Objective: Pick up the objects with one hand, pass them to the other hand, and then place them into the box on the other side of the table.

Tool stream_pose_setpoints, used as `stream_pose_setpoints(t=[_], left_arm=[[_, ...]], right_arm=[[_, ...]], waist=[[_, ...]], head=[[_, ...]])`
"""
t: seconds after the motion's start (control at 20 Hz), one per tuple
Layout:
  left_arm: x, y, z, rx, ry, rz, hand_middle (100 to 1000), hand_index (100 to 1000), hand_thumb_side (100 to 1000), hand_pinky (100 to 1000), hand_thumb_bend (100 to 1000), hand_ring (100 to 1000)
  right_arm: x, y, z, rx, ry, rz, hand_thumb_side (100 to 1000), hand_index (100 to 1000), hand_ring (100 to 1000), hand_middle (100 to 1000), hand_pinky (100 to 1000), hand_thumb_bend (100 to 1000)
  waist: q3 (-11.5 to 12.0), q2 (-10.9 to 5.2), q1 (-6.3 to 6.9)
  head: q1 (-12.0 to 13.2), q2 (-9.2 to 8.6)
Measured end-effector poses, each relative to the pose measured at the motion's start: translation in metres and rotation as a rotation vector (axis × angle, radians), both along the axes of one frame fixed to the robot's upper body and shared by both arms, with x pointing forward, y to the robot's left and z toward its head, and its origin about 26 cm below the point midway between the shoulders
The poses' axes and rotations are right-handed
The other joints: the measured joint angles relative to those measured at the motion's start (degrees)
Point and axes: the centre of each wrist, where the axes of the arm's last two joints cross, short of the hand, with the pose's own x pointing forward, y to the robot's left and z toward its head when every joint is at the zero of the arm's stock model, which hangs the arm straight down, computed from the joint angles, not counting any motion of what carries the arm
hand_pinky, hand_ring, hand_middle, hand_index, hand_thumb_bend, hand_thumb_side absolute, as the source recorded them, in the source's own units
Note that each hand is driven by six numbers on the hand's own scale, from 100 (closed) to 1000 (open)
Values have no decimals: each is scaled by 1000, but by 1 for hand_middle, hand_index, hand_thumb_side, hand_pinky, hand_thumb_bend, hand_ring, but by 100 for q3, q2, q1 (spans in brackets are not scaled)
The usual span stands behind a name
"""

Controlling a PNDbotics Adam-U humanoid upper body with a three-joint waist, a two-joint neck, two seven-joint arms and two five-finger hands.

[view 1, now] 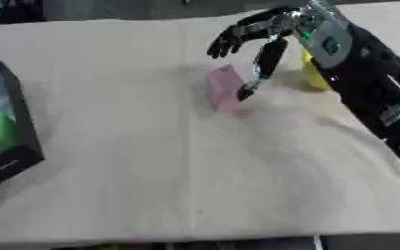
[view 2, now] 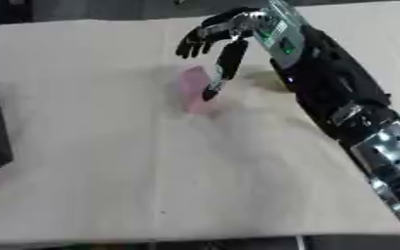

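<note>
Reaching over the pink block [view 1: 224, 88], the right hand [view 1: 259, 36] hangs spread, its thumb tip still clear of the block's right face and the other fingers above it, nothing gripped. Lowering the hand and closing thumb and fingers on the block should secure it. Left of the block, well apart across the beige tabletop [view 1: 152, 171], sits the black box [view 1: 20, 141]; a yellow object [view 1: 312, 75] lies right.
</note>
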Motion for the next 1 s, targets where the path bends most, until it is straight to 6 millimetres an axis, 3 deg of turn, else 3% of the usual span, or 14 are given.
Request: stream_pose_setpoints(t=[0.55, 1.0], left_arm=[[1, -2, 4, -5, -14, -6, 680, 777, 567, 840, 532, 713], [1, -3, 5, -10, -19, -6, 681, 778, 568, 844, 527, 714]], right_arm=[[8, -10, -10, -26, 16, -57, 263, 924, 885, 845, 892, 651], [10, -13, -14, -13, 35, -73, 246, 873, 868, 807, 887, 637]], waist=[[88, 134, 0], [138, 204, 0]], head=[[-38, -53], [-81, -75]])
